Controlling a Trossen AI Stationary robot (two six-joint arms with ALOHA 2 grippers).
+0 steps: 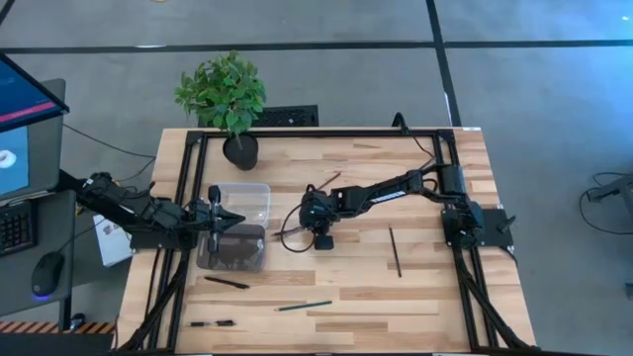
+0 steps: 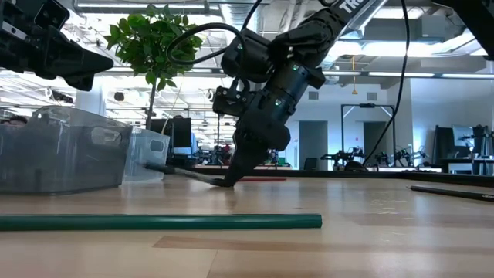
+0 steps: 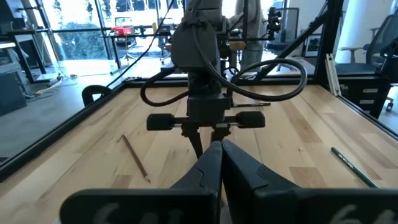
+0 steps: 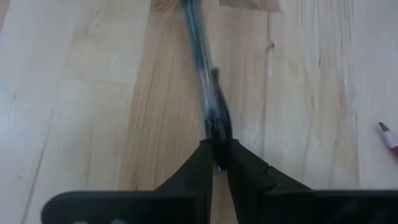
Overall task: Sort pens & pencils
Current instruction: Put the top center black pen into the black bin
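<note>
My right gripper point(image 1: 313, 225) points down at the table's middle, shut on a pen with a clear barrel and dark cap point(image 4: 202, 68). The pen reaches from the fingers toward the clear bins point(image 1: 237, 225). My left gripper point(image 1: 215, 212) hovers shut above those bins, touching nothing. Other sticks lie flat on the table. A brown pencil point(image 1: 396, 250) lies to the right, a black pen point(image 1: 226, 283) lies near the bins, and a green pencil point(image 1: 304, 307) and a black pen point(image 1: 211, 323) lie by the near edge. A thin stick point(image 1: 331, 180) lies farther back. My right gripper pinches the pen's dark end point(image 4: 217, 135) between its two fingertips, coming from above and slanting down. The pen runs on away from the fingers, in line with them. It stays low over the wood point(image 2: 185, 172); I cannot tell whether its far end rests on the table.
A potted plant point(image 1: 227, 99) stands at the far left corner behind the bins. The black frame rails point(image 1: 188, 188) run along the table's sides. A red pencil tip point(image 4: 387, 134) lies close to the held pen. Bare wood shows between the right gripper and the brown pencil.
</note>
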